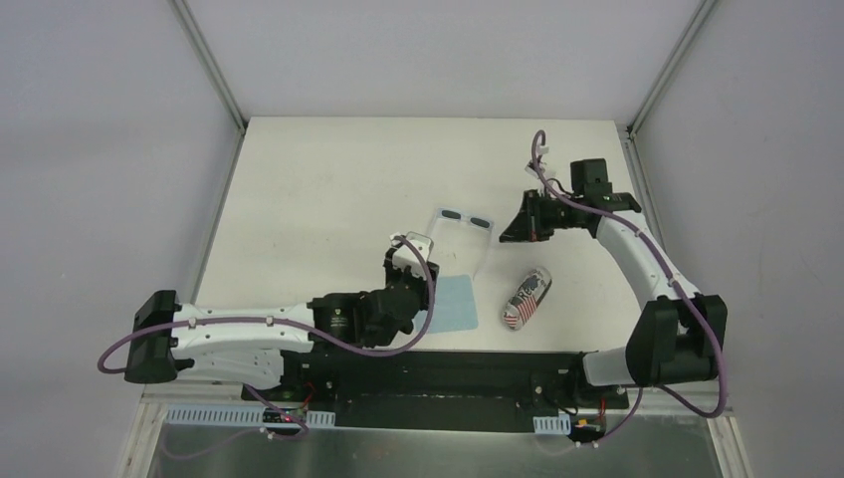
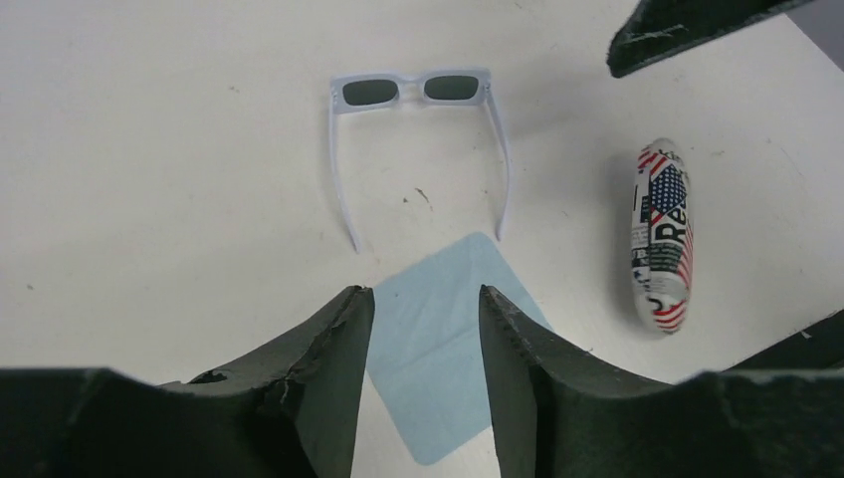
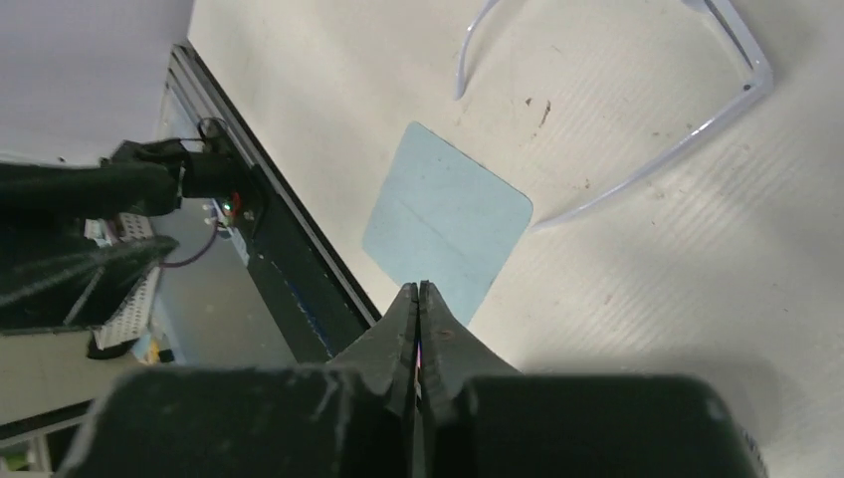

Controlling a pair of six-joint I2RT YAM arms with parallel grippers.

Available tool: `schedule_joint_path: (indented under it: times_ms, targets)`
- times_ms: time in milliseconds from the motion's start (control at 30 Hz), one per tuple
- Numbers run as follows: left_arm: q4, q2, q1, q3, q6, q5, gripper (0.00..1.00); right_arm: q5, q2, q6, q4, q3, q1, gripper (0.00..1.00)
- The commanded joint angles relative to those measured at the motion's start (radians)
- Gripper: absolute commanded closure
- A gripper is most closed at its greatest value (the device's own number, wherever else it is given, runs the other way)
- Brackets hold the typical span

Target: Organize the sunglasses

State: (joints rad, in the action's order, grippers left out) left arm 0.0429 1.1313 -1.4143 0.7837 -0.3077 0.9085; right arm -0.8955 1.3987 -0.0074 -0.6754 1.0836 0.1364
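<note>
Only "Re" legible on case [image 2: 662, 239] near sunglasses [image 2: 411, 80]

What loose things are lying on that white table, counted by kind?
White-framed sunglasses with dark rectangular lenses: 1
Oblong flag-printed glasses case: 1
Light blue square cloth: 1
Total: 3

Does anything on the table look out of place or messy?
The sunglasses lie unfolded on the table, outside the closed printed case. The blue cloth sits askew by their temple tips. Some dark specks mark the table. Nothing looks broken.
</note>
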Motion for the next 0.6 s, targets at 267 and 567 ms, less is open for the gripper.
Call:
schedule_joint_path:
  times_ms: [267, 567]
  targets:
    - [0.153, 0.037, 0.063, 0.041, -0.246, -0.288, 0.32, 0.400, -0.194, -0.298, -0.114, -0.022, 0.019, 0.33]
    - [0.139, 0.229, 0.201, 0.215, -0.069, -0.734, 0.15, 0.382, -0.188, -0.591, -0.376, -0.017, -0.077, 0.30]
